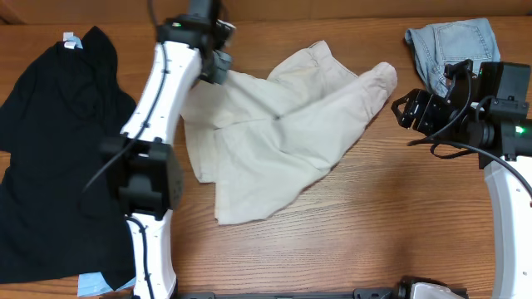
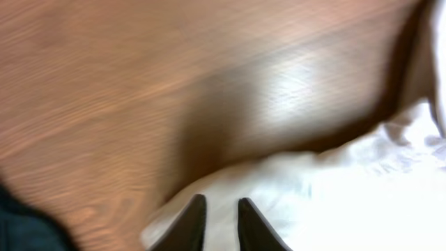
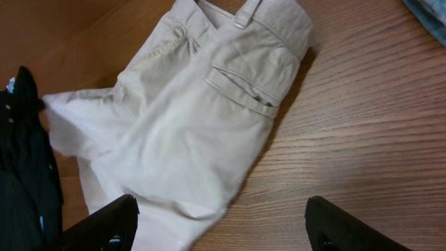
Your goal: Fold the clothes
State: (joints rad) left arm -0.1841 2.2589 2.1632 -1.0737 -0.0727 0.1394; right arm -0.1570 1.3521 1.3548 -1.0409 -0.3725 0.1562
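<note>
narrow-fingered, the left gripper (image 2: 221,203) moves above the crumpled cream-beige cotton shorts (image 1: 283,141), perhaps to tug them flat; grip unclear. the right gripper (image 3: 221,203) hovers wide open.

Table: brown wood (image 1: 349,241) with thin dark lines, filling almost every view.
Light: 1 soft bright patch (image 2: 293,90) on the wood, upper right of the left wrist view.
Bottom edge: 1 dark bar (image 1: 283,293), overhead view.

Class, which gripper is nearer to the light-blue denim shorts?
Right. In the overhead view the right gripper sits just below-left of the denim shorts; the left gripper is far off, at the cream shorts.
</note>
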